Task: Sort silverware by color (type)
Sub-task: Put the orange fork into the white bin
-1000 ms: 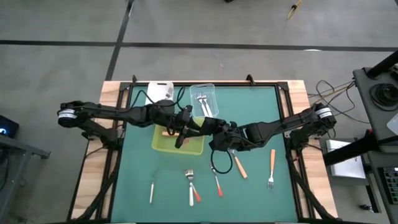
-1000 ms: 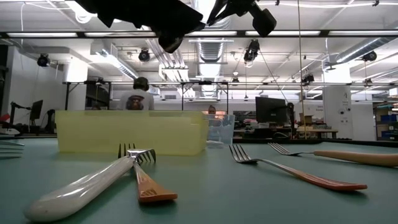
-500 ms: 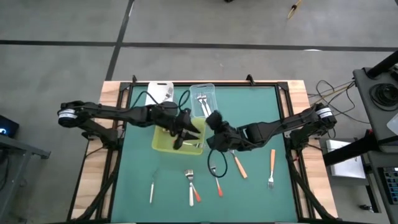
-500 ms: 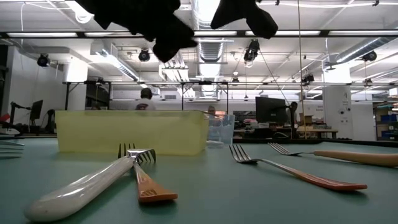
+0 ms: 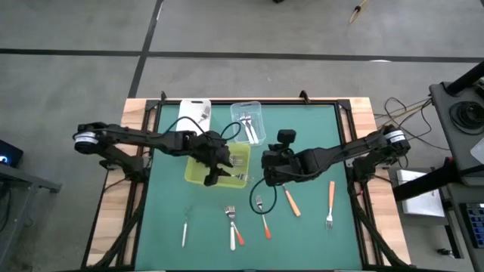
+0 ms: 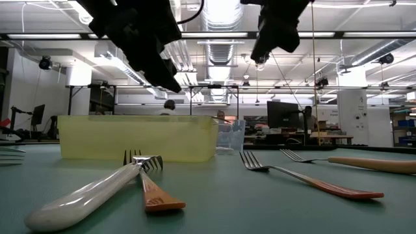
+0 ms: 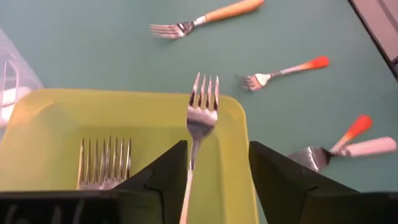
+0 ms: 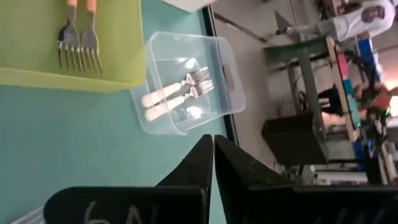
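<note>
the green-topped table (image 5: 310, 136) fills the middle of the high view, with the shallow yellow-green plastic tray (image 5: 198, 175) left of centre. the left gripper (image 5: 213, 168) hangs over the tray, fingers spread, a silver fork (image 7: 200, 121) between them, its long axis in line with the fingers, tines pointing away. whether the fingers touch it is unclear. the right gripper (image 5: 274, 168), fingers pressed together, sits centre-right, nearest the loose orange-handled fork (image 5: 262, 211) below it.
</note>
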`<action>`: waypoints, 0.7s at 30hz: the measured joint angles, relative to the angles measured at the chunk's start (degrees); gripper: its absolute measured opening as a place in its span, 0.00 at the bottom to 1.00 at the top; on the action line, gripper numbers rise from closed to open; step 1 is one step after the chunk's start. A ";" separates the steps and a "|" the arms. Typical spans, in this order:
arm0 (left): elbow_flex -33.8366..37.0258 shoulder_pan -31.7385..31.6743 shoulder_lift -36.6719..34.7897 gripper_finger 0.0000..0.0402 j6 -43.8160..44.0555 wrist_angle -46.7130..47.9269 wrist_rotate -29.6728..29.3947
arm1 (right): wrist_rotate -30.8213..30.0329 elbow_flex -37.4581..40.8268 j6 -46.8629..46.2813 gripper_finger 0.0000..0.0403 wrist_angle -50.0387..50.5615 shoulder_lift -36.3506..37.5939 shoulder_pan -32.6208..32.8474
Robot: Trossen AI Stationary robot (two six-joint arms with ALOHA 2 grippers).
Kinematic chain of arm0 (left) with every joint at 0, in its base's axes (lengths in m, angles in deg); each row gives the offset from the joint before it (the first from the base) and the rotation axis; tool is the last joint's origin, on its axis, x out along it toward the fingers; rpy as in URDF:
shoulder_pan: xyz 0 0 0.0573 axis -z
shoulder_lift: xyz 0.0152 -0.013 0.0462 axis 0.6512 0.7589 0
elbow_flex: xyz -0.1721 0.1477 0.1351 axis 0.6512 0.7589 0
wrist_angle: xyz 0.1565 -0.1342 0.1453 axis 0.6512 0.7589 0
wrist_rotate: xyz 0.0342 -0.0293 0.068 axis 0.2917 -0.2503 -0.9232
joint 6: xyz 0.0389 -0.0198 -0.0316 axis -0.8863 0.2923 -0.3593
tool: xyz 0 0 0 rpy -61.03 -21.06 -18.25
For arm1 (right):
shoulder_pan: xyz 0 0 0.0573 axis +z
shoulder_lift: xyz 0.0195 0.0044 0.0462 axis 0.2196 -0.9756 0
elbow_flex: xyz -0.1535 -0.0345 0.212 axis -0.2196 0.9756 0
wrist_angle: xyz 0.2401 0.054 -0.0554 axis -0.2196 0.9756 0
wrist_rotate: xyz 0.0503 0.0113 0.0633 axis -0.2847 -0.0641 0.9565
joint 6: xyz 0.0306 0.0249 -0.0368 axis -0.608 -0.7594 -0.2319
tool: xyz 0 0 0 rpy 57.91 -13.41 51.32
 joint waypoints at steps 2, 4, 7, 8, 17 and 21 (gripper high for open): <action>0.30 0.32 1.50 0.41 0.02 -2.12 -0.11 | -0.01 1.07 -2.29 0.02 0.19 0.00 0.00; 0.39 0.76 3.27 0.43 0.00 -4.05 -0.11 | 0.03 2.40 -4.51 0.02 0.47 0.21 0.02; 0.39 1.78 6.00 0.44 -0.28 -4.68 -0.11 | 0.01 4.29 -7.98 0.02 0.85 0.75 0.02; 0.37 2.13 6.92 0.44 -0.30 -5.18 -0.11 | 0.03 5.07 -8.71 0.02 0.94 1.17 0.03; -0.28 2.63 11.60 0.44 0.02 -6.16 -7.62 | -0.02 10.48 -14.56 0.02 0.26 3.95 0.35; -0.41 2.70 12.33 0.44 0.02 -7.71 -7.65 | -0.01 12.27 -16.50 0.02 0.01 4.20 0.52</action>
